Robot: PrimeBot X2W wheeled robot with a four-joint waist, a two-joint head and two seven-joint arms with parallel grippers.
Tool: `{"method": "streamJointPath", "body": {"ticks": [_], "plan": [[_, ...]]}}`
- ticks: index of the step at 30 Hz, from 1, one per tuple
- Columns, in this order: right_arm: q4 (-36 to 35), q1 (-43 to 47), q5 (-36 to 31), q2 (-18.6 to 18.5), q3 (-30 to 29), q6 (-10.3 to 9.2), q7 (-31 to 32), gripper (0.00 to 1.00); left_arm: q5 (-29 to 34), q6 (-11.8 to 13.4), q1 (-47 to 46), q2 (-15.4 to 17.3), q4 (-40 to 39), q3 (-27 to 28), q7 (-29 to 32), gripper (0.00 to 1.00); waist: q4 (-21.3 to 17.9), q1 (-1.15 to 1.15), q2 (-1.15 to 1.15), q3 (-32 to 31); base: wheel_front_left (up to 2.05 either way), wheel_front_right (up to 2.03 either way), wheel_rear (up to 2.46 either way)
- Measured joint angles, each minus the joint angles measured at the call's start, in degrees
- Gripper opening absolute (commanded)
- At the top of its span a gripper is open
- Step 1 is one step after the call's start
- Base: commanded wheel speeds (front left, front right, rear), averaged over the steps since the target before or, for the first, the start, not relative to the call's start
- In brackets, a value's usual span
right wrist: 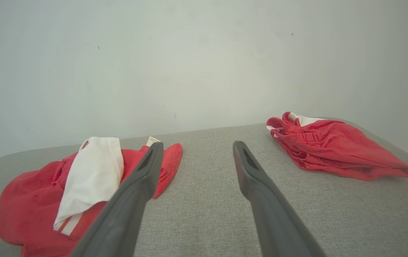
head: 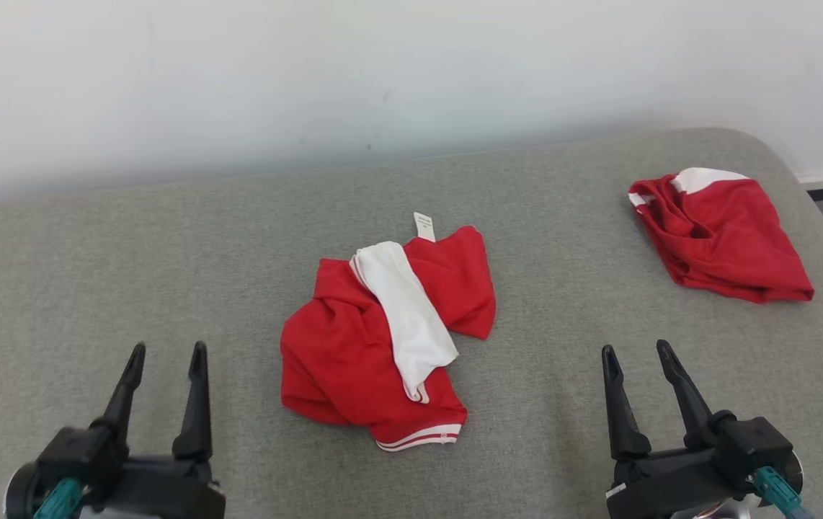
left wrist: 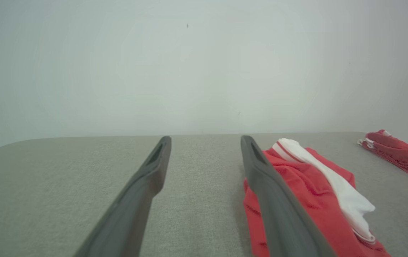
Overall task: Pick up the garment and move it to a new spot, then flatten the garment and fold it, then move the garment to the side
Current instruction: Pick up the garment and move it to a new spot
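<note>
Your garment (head: 354, 346) lies crumpled mid-counter (head: 94, 252); your left gripper (head: 168, 348), left of it, and right gripper (head: 635, 347), right of it, both gape empty; spare garment (head: 721, 238) far right of it.

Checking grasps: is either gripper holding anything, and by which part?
Nothing is held. The left gripper and right gripper are open, apart from the crumpled garment.
</note>
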Motion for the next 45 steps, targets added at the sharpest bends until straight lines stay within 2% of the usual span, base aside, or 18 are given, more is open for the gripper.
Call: {"method": "streamJointPath", "body": {"ticks": [4,11,26,34,45], "plan": [[-0.4,0.5,0.0,0.0,-0.6,0.0,0.0,1.0,0.4,0.4,4.3,-0.7,-3.0,2.9,-0.1,1.0,1.1,0.0,0.0,-0.4,0.0,0.0,0.0],[-0.2,1.1,-0.2,0.0,-0.9,-0.01,0.0,1.0,7.1,1.1,9.6,-1.4,-5.0,4.7,-0.2,1.0,2.6,0.0,0.0,-0.6,0.0,0.0,0.0],[0.2,3.4,-0.6,0.0,-0.8,-0.01,0.0,1.0,10.1,-3.9,15.2,-7.4,-7.0,14.4,-0.2,1.0,3.5,0.0,0.01,-2.1,0.0,0.0,0.0],[0.2,4.2,-0.7,0.0,-0.8,-0.01,0.0,1.0,12.4,-5.4,15.8,-9.0,-6.9,17.0,-0.2,1.0,4.1,0.0,0.01,-2.2,0.0,0.0,0.0],[0.3,4.3,-0.7,0.0,-0.6,-0.01,0.0,1.0,14.0,-6.0,15.7,-10.3,-5.8,18.1,-0.2,1.0,4.8,0.01,0.0,-2.0,0.0,0.0,0.0]]}}
